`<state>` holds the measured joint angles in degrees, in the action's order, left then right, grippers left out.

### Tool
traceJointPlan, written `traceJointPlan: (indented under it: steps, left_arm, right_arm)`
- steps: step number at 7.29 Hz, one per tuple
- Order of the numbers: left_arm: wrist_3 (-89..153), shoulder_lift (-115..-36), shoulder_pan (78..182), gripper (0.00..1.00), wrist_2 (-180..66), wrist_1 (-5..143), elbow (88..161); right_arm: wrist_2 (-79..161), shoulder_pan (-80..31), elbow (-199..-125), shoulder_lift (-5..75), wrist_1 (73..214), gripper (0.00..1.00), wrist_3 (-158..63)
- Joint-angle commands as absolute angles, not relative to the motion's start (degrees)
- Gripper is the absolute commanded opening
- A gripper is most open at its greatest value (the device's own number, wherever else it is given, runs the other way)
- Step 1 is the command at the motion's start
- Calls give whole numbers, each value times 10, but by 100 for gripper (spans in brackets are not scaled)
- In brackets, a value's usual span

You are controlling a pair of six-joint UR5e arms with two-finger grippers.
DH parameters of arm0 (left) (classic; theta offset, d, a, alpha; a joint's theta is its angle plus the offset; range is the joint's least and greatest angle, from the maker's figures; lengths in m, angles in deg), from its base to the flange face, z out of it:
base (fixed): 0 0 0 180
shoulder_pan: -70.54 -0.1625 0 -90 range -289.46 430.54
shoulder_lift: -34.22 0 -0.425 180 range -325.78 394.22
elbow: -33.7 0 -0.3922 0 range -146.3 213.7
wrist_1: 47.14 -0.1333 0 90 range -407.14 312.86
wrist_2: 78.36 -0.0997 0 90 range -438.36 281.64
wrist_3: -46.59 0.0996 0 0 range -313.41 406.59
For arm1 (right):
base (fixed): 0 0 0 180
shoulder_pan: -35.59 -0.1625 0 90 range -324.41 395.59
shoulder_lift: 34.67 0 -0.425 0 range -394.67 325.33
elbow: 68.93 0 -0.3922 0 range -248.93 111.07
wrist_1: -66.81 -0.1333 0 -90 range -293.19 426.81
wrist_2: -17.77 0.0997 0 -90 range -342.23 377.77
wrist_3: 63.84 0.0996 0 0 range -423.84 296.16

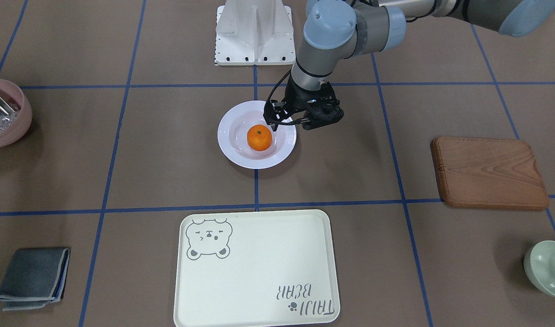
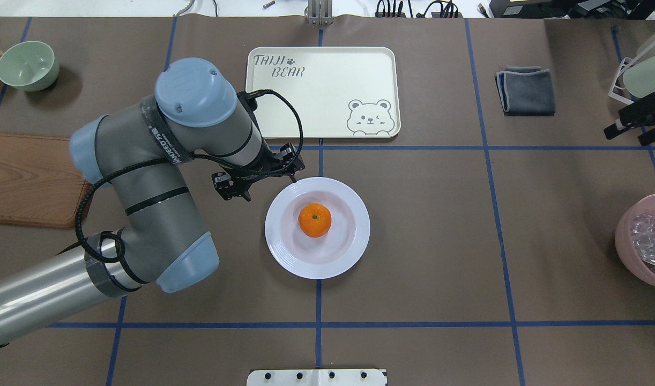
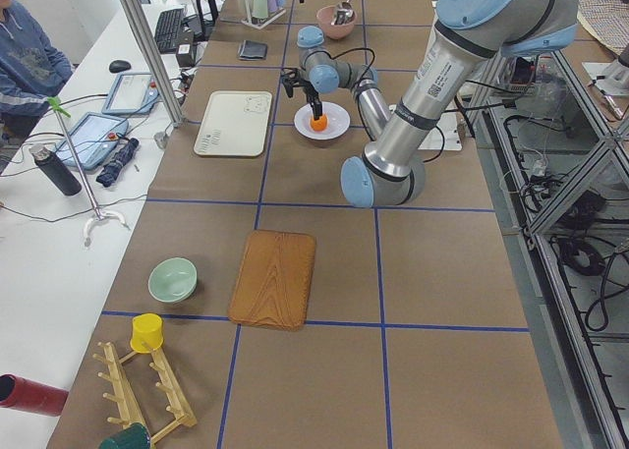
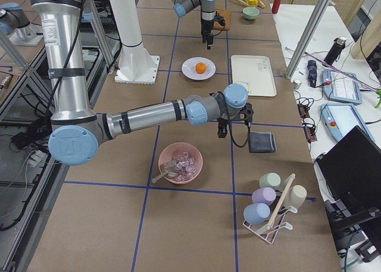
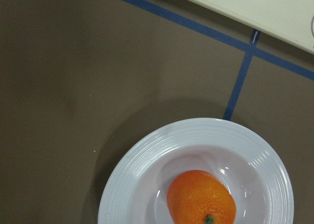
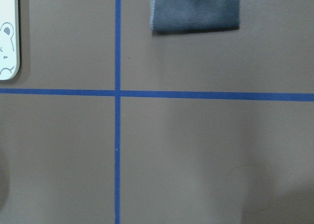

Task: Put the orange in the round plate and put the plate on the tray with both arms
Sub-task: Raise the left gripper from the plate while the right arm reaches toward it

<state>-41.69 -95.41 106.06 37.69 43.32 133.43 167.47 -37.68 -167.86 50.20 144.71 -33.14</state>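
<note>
2 silver-grey arms (image 2: 145, 177), pale blue joint caps (image 2: 196, 91), black cables (image 2: 299, 126)

Overhead exterior: set behind the robot, looking forward and down across the whole table (image 2: 440, 241). Front-facing: set opposite, looking steeply down, sides mirrored. Shared by these two: round plate (image 2: 284, 252), orange (image 2: 314, 220), tray (image 2: 327, 91). Side views: set at each table end, looking lengthwise from far off. Left wrist: close above the plate and a tray corner. Right wrist: close, straight down on a tray edge and grey cloth (image 6: 196, 8).
</note>
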Motion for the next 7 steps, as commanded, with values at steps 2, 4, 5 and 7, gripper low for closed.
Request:
traceJointPlan:
  steps: [2,4,5,7]
  left_arm:
    - [-391,-933,1092,97,377,433,1335]
    - [-383,-927,1104,97,377,434,1335]
    - [-383,-927,1108,97,377,433,1334]
    - [-382,-924,1111,97,375,433,1331]
  right_arm:
    - [1559,-222,-1672,473,1190,100,33]
    - [1467,-125,-1674,472,1064,100,206]
    - [1410,-76,-1669,472,991,100,285]
    - [1275,14,-1667,472,908,100,380]
